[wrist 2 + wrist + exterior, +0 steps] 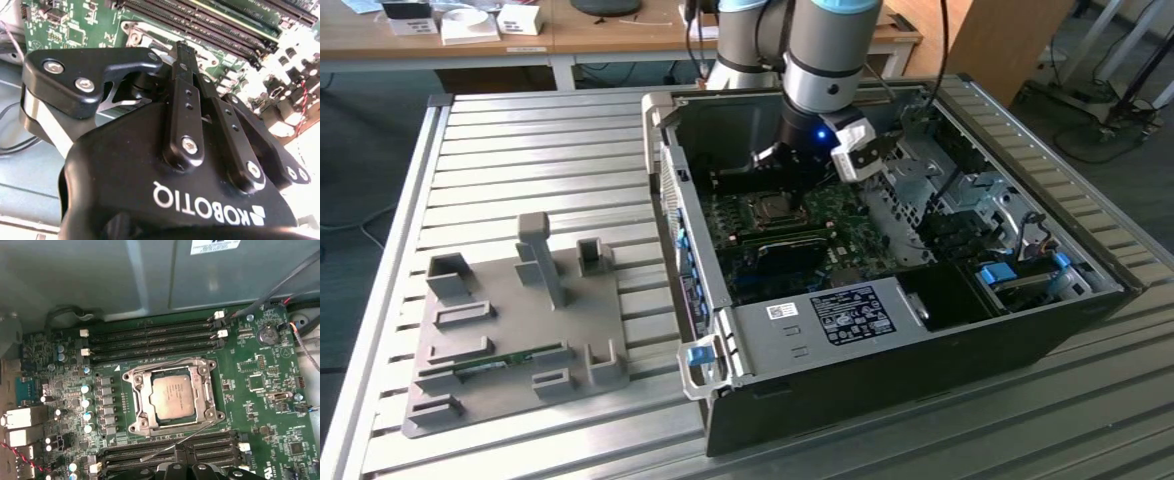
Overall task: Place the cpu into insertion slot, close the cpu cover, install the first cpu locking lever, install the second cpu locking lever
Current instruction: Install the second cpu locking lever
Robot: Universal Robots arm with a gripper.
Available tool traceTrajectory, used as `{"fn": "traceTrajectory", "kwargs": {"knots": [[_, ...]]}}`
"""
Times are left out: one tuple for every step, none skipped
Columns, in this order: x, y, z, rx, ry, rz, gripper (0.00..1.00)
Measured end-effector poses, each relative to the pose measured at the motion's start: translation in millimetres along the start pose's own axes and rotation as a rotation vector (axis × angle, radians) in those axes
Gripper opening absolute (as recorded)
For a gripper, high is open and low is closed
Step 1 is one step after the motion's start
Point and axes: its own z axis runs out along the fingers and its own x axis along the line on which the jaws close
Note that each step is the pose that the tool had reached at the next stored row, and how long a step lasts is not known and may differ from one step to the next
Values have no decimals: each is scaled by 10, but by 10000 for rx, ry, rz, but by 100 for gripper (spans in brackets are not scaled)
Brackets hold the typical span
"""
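Under the gripper (186, 52), cpu (172, 397) sits in insertion slot (172, 396).

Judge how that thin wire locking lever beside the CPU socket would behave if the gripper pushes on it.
The locking lever is a long, thin bare wire, so it probably flexes and springs rather than staying stiff. Smooth and round, it may slip off the gripper. It lies just above the green board, so a slip risks scraping the parts there.

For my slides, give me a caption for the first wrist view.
CPU seated in its socket under the closed cpu cover, memory slots on either side of it.
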Motion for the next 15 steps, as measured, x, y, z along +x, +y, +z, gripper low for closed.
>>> {"fn": "traceTrajectory", "kwargs": {"knots": [[17, -8, 11, -1, -10, -1, 11], [40, -16, 21, -1, -18, -2, 11], [66, -22, 31, -2, -30, -3, 11], [95, -28, 42, -4, -48, -5, 11], [123, -32, 49, -7, -71, -7, 11], [143, -36, 54, -13, -88, -7, 11], [154, -37, 56, -16, -97, -7, 11], [157, -37, 55, -15, -99, -8, 11], [157, -37, 55, -15, -99, -9, 11], [157, -37, 55, -15, -99, -10, 11], [157, -37, 55, -15, -99, -9, 11], [158, -37, 55, -15, -99, -8, 11], [158, -36, 55, -15, -99, -8, 11], [158, -36, 55, -15, -99, -8, 11], [158, -35, 54, -15, -99, -9, 11]]}}
